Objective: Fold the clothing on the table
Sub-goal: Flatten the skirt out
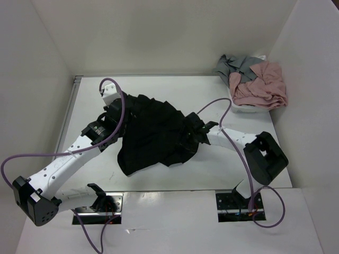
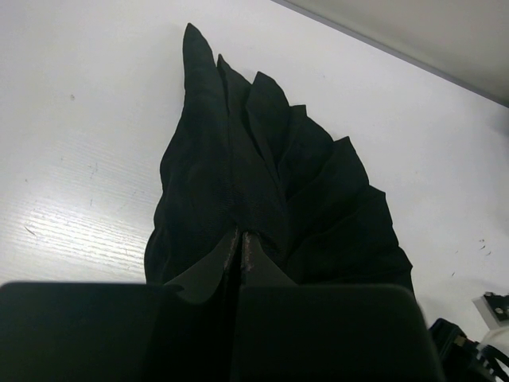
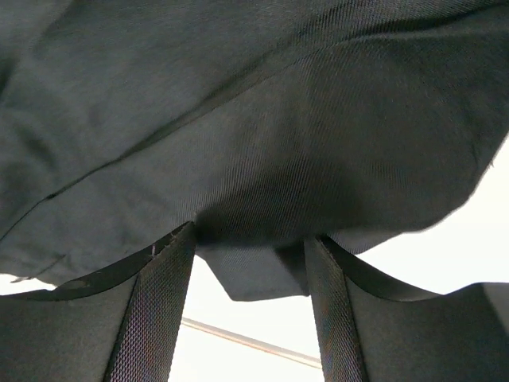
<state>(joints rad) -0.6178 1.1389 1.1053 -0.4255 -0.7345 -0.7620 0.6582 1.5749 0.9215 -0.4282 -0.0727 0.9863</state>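
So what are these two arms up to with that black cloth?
Two robot arms are working on folding a black pleated garment on the white table. The left end effector is shut and empty above the fabric. The right end effector stands open with cloth draped across it, so it isn't clearly gripping anything. The garment lies bunched up, not yet neatly folded. A pink garment and a grey garment sit heaped at the far right corner.
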